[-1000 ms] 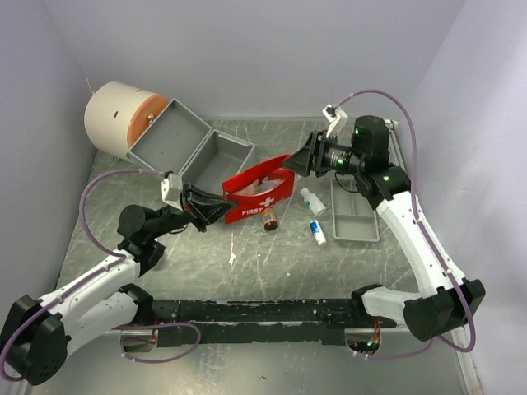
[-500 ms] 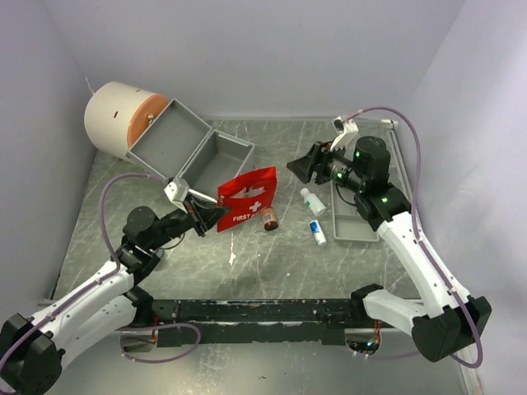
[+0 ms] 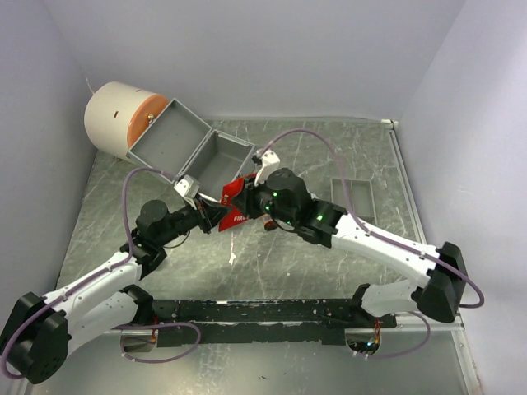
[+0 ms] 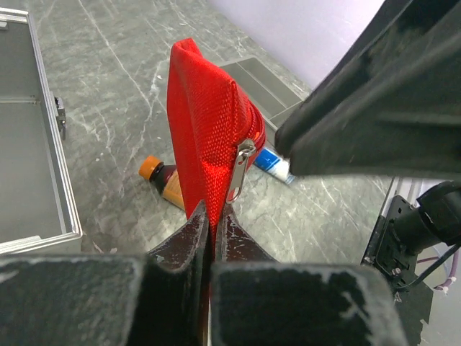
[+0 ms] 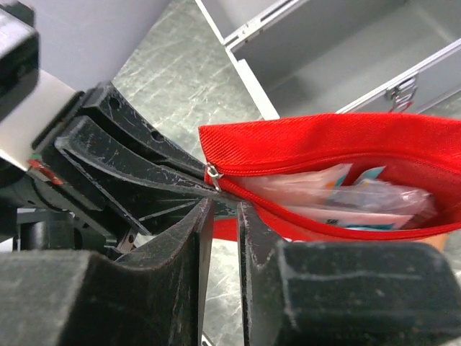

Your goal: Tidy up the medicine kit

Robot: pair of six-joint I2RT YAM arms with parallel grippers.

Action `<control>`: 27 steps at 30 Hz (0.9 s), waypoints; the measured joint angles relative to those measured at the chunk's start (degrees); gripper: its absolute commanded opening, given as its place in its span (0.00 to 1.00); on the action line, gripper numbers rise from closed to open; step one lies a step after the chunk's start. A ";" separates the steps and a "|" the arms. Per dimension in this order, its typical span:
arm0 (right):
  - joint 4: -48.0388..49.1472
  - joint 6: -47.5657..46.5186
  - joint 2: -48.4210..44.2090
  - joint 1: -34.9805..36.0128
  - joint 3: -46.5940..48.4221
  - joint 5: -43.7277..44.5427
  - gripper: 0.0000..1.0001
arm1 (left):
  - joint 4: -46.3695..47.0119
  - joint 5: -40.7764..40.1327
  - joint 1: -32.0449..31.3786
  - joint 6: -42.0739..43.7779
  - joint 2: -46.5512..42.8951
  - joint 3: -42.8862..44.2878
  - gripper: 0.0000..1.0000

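The red first-aid pouch (image 4: 209,115) stands on edge above the table, its upper corner pinched in my shut left gripper (image 4: 209,216). It shows in the top view as a red pouch (image 3: 234,192) in front of the open grey case (image 3: 193,148). In the right wrist view the pouch (image 5: 324,140) gapes open with sachets (image 5: 338,187) inside. My right gripper (image 5: 225,203) has its jaws a narrow gap apart, just below the zipper pull (image 5: 212,175) and above the left gripper's fingers (image 5: 130,166). Red pouch cloth shows between its tips.
A brown bottle with an orange cap (image 4: 162,184) and a blue-and-white tube (image 4: 274,162) lie on the table behind the pouch. The shallow grey tray (image 3: 356,193) sits at the right. The white drum (image 3: 123,119) stands at the back left beside the case.
My right arm has swung from above the tray across to the pouch's zipper end, and its jaws have narrowed. The left gripper keeps its hold on the pouch.
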 measured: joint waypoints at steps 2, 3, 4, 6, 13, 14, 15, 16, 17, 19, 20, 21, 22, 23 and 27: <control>0.28 1.49 1.88 1.77 0.04 1.99 0.20 | -0.02 -0.24 0.00 0.33 0.15 0.20 0.07; 0.28 2.19 2.60 2.43 0.15 2.71 0.22 | -0.04 -0.28 0.00 0.48 0.31 0.37 0.07; 0.26 2.97 3.26 2.99 0.35 3.41 0.26 | -0.07 -0.33 -0.02 0.59 0.48 0.61 0.07; 0.39 4.66 4.42 3.67 0.87 4.72 0.31 | -0.04 -0.46 -0.02 0.70 0.72 0.90 0.07; 2.36 9.84 5.81 3.87 0.96 8.66 0.30 | -0.04 -0.46 -0.04 0.98 0.76 0.96 0.07; 2.86 10.34 5.84 3.87 0.96 9.05 0.29 | -0.04 -0.46 -0.04 1.05 0.76 0.96 0.07; 3.28 10.80 5.90 3.87 0.96 9.38 0.29 | -0.04 -0.46 -0.04 1.09 0.76 0.96 0.07; 3.61 11.15 6.01 3.87 0.96 9.68 0.28 | -0.02 -0.44 -0.04 1.11 0.76 0.96 0.07; 3.96 11.54 6.12 3.91 0.96 9.90 0.27 | -0.02 -0.44 -0.04 1.11 0.76 0.96 0.07; 4.61 12.22 6.25 3.93 0.94 10.08 0.24 | -0.02 -0.44 -0.04 1.11 0.76 0.96 0.07; 5.07 12.70 6.29 3.93 0.94 10.12 0.23 | 0.04 -0.42 -0.04 1.11 0.76 0.96 0.07; 5.42 12.98 6.29 3.93 0.94 10.12 0.21 | 0.09 -0.42 -0.04 1.11 0.76 0.96 0.07; 5.81 13.40 6.34 3.93 0.94 10.12 0.19 | 0.13 -0.42 -0.04 1.11 0.76 0.96 0.07; 6.12 13.66 6.36 3.93 0.94 10.19 0.18 | 0.17 -0.42 -0.04 1.11 0.76 0.96 0.07; 7.17 14.08 6.38 3.93 0.63 10.93 0.11 | 0.24 -0.44 -0.04 1.11 0.74 0.96 0.07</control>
